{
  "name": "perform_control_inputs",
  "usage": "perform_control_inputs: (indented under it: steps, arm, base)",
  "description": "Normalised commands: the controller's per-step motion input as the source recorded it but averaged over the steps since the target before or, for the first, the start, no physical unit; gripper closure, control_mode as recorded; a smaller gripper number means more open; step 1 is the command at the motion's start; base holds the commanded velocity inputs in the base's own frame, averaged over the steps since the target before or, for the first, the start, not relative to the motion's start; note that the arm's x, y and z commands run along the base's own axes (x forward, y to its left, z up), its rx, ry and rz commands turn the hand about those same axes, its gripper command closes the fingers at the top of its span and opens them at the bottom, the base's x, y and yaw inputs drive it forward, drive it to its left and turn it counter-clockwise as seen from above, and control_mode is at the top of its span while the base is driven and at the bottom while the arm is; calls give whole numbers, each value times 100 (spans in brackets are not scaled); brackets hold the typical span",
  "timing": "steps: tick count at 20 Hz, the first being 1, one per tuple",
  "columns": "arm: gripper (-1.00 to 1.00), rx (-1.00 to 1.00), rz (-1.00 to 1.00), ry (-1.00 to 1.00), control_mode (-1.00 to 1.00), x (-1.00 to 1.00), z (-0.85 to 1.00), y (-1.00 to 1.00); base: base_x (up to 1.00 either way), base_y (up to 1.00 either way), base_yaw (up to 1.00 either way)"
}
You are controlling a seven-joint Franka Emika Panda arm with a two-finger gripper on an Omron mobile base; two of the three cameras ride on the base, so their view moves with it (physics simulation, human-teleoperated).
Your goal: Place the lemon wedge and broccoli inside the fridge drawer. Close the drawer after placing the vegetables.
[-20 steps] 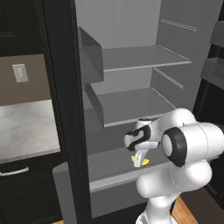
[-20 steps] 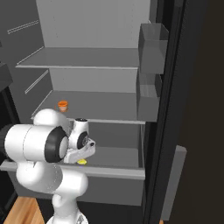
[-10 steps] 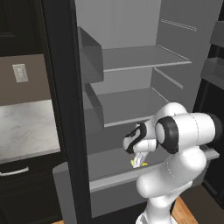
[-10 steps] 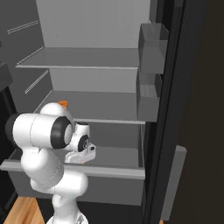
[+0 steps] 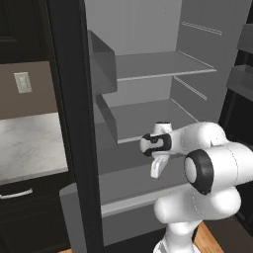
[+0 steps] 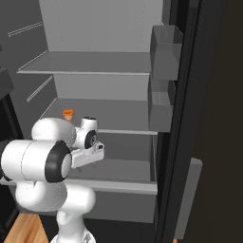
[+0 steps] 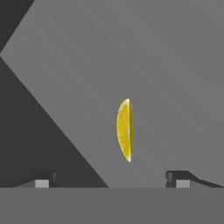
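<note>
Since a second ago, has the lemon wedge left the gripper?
Yes. The lemon wedge now sits apart from the open gripper, against the fridge drawer floor; earlier it hung yellow at the fingers.

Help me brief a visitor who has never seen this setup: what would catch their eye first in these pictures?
Probably the bright yellow lemon wedge, the one vivid thing against the grey drawer floor in the hand view, lying beyond the spread fingertips of the open end effector. Next, the bulky white arm reaching into the open fridge over that pulled-out drawer. A small orange cup stands on the shelf above it.
</note>
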Motion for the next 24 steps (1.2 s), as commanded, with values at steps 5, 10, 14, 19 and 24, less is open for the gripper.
perform_control_inputs:
  steps: [5,10,14,19,24]
  arm:
    - [-100,0,-14,-12,-100,-79,92,-1]
    - [-100,1,-19,-13,-100,-100,85,0]
    - [-100,1,-22,-5,-100,-96,63,0]
    - [-100,0,-11,0,-100,-30,10,-2]
    - [-100,0,0,0,100,-3,0,0]
  base:
    - [0,0,0]
    - [0,0,0]
    - [0,0,0]
    - [0,0,0]
    - [-74,6,0]
